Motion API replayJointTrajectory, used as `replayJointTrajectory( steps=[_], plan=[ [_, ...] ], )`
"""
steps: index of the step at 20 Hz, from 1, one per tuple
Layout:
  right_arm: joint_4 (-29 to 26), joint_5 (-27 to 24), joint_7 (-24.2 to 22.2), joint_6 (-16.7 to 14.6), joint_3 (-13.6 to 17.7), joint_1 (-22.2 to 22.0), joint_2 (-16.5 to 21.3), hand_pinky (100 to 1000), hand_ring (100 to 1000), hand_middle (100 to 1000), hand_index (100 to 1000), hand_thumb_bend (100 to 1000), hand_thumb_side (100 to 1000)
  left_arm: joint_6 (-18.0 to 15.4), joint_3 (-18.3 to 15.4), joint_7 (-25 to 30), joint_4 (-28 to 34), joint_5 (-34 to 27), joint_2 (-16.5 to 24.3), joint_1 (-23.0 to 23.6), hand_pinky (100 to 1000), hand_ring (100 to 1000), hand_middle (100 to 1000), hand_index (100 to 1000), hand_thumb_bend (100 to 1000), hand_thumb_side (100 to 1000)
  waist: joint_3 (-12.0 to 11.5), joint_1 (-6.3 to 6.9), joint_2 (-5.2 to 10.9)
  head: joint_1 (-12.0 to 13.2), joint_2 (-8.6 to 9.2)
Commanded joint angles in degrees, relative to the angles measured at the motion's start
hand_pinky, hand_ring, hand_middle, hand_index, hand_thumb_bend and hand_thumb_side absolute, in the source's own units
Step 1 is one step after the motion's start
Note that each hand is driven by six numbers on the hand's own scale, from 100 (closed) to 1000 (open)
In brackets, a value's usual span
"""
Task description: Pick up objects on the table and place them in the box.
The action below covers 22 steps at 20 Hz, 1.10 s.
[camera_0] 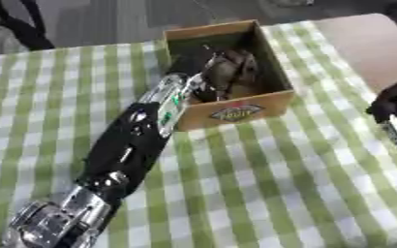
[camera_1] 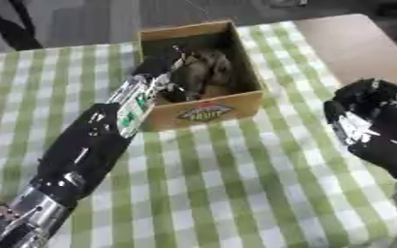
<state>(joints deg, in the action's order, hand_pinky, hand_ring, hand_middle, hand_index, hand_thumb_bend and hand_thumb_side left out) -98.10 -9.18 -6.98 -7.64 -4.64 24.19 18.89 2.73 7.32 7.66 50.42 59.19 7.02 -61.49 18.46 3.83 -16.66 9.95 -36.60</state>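
Left hand (camera_0: 227, 72) is inside the cardboard box (camera_0: 236, 112), reaching over its near-left wall; whether its fingers hold anything cannot be told. Box stands on the green-checked tablecloth (camera_0: 261, 184) at the far side. Right hand (camera_1: 371, 123) hangs at right, well apart, finger posture unclear.

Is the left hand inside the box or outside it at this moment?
Inside. The left hand reaches over the near-left wall of the box, which stands upright and open-topped. Whether it holds anything: cannot tell.
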Motion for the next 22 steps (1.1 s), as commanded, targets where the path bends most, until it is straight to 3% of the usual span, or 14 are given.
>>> replayJointTrajectory(
  steps=[1, 4, 6, 7, 9, 12, 13, 15, 19, 22],
  plan=[
    [-0.7, 0.0, -0.1, -0.1, 0.5, 0.3, 0.8, 584, 529, 509, 596, 281, 181, -0.4, -0.4, -3.4, 5.1, -3.9, 0.4, -1.1, 676, 783, 855, 835, 813, 456, -0.6, -0.66, 1.64, -0.5, -0.05],
    [-0.4, 0.0, -0.1, -0.1, 0.6, -0.2, 0.7, 584, 529, 509, 596, 282, 181, -0.5, 0.7, -8.4, 11.6, -12.6, 1.3, -0.9, 654, 764, 837, 802, 712, 449, -2.0, -0.96, 2.2, -1.7, -0.63],
    [-0.3, 0.1, 0.0, -0.1, 0.7, -0.6, 0.7, 584, 530, 509, 596, 283, 180, -0.4, 1.7, -10.4, 17.1, -20.8, 2.6, -0.4, 642, 754, 829, 782, 614, 442, -3.1, -1.11, 2.63, -2.7, -0.97],
    [-0.2, 0.1, 0.1, -0.1, 0.8, -0.7, 0.8, 584, 530, 509, 596, 284, 180, -0.2, 2.1, -11.1, 19.9, -25.0, 3.3, 0.1, 640, 748, 824, 771, 524, 441, -3.7, -1.19, 2.84, -3.3, -1.17],
    [0.0, 0.2, 0.4, -0.1, 1.1, -1.3, 0.8, 584, 530, 509, 596, 285, 180, 0.2, 2.4, -12.4, 26.1, -34.8, 5.1, 1.9, 634, 740, 816, 761, 467, 436, -5.1, -1.36, 3.34, -4.4, -1.68],
    [0.1, 0.2, 0.8, -0.2, 1.6, -2.1, 1.0, 585, 530, 510, 596, 285, 179, 0.7, 1.5, -14.7, 35.3, -48.9, 8.2, 7.1, 600, 716, 796, 746, 402, 438, -7.7, -1.56, 4.02, -5.5, -2.31],
    [0.2, 0.3, 1.0, -0.2, 1.8, -2.3, 1.0, 585, 531, 510, 597, 293, 171, 0.8, 1.1, -15.7, 38.3, -53.1, 9.0, 9.1, 591, 713, 794, 748, 356, 498, -8.3, -1.59, 4.16, -5.7, -2.43],
    [0.1, 0.4, 1.3, -0.3, 2.1, -2.7, 1.1, 585, 531, 510, 597, 284, 178, 0.2, 0.1, -17.7, 44.4, -60.0, 10.5, 14.4, 587, 715, 793, 752, 402, 439, -10.0, -1.8, 4.33, -6.4, -2.64],
    [0.0, 0.4, 1.8, -0.3, 2.6, -3.1, 1.1, 585, 531, 511, 597, 288, 178, -1.0, -1.2, -19.4, 53.3, -66.0, 13.8, 24.3, 580, 718, 796, 756, 370, 449, -12.2, -2.0, 4.49, -7.1, -2.83],
    [0.0, 0.5, 2.0, -0.3, 2.8, -3.3, 1.1, 585, 531, 511, 597, 288, 178, -1.9, -2.3, -20.8, 55.2, -68.0, 14.6, 29.7, 568, 711, 792, 751, 352, 469, -13.2, -2.23, 4.53, -7.7, -3.06]
  ],
)
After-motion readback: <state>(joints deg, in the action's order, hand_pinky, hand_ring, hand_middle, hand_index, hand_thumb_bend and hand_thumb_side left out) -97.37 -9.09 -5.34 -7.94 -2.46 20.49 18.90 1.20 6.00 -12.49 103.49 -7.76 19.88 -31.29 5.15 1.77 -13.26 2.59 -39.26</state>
